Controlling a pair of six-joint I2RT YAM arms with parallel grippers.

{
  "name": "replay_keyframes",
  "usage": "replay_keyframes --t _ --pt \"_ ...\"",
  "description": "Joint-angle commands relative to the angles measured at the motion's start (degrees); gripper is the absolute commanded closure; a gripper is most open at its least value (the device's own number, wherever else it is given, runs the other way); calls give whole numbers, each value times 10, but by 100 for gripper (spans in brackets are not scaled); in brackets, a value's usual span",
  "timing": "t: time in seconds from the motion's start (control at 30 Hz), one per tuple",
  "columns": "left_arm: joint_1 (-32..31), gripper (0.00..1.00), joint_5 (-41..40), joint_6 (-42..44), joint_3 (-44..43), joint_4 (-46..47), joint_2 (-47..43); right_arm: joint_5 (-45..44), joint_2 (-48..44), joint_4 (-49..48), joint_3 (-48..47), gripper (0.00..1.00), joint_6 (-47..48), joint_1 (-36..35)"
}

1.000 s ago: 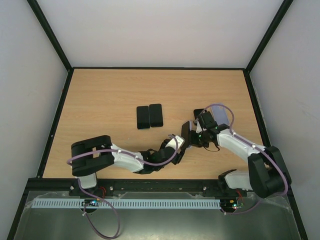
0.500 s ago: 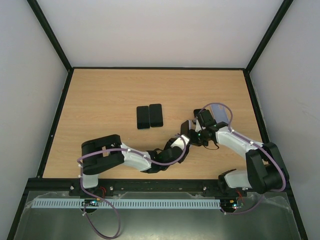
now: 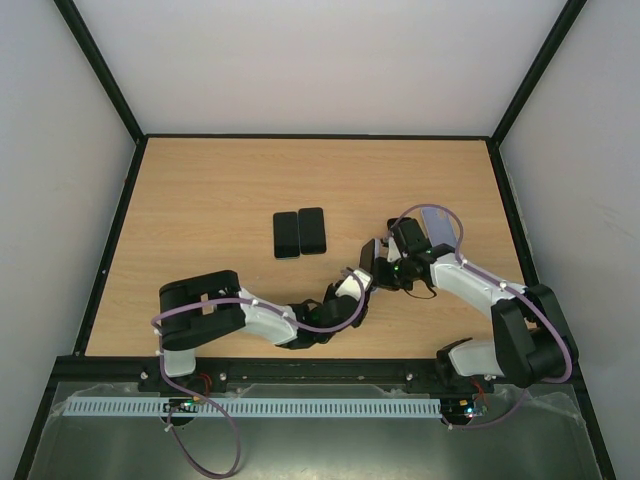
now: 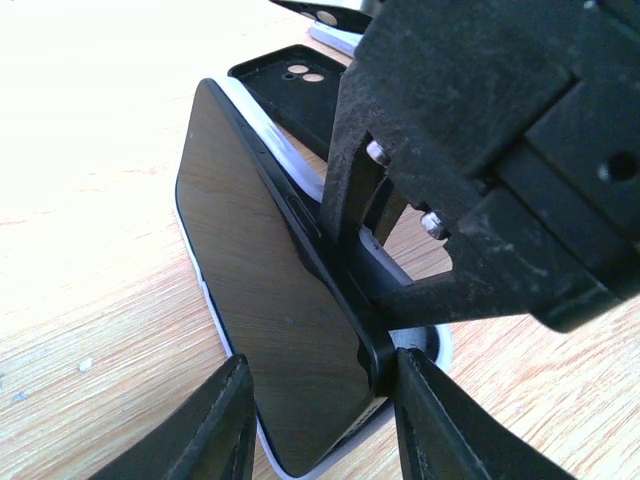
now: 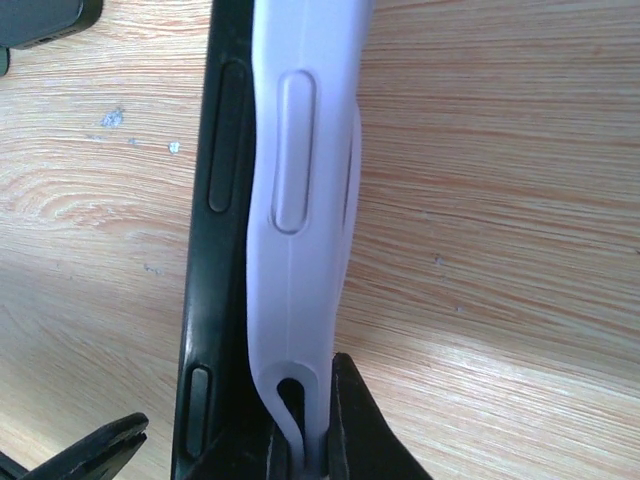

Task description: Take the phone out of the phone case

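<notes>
Wood-grain table (image 3: pixel 200 200), with both your arms meeting to the right of the two black handsets (image 3: pixel 299 233).
Your phone (image 4: pixel 270 290) stands tilted on its edge, just right of those handsets and a little nearer the arm bases. It sits in the pale lavender phone case (image 5: pixel 305 150), and one long side of the case bows away from the dark body. A black case (image 4: pixel 295 90) lies flat farther right of the handsets, behind the phone. Your left gripper (image 4: pixel 320 420) is closing its jaws around the phone's lower end. Your right gripper (image 5: pixel 300 435) has its jaws pinched on the phone case's thin lip.
</notes>
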State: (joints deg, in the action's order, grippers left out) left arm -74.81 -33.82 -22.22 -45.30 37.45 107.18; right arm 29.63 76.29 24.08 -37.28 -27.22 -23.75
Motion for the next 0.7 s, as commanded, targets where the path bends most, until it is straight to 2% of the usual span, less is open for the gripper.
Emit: replay_keyframes --t 0.0,0.17,0.33,0.47,0.6,0.67 --pt "22 65 -53 -25 4 -19 2 11 -10 9 4 98 9 1" --pt "22 70 -97 -44 -43 -58 33 49 -19 12 2 98 0 1" --pt "25 71 -139 -43 -76 -81 60 92 -27 19 -1 98 -14 1" --pt "28 81 -170 -32 -88 -102 69 104 -33 23 -4 98 -18 1" --pt "28 96 -192 -22 -71 -94 49 90 -37 27 -9 98 -12 1" --pt "30 97 -196 -21 -54 -83 35 67 -40 29 -12 98 -10 1"
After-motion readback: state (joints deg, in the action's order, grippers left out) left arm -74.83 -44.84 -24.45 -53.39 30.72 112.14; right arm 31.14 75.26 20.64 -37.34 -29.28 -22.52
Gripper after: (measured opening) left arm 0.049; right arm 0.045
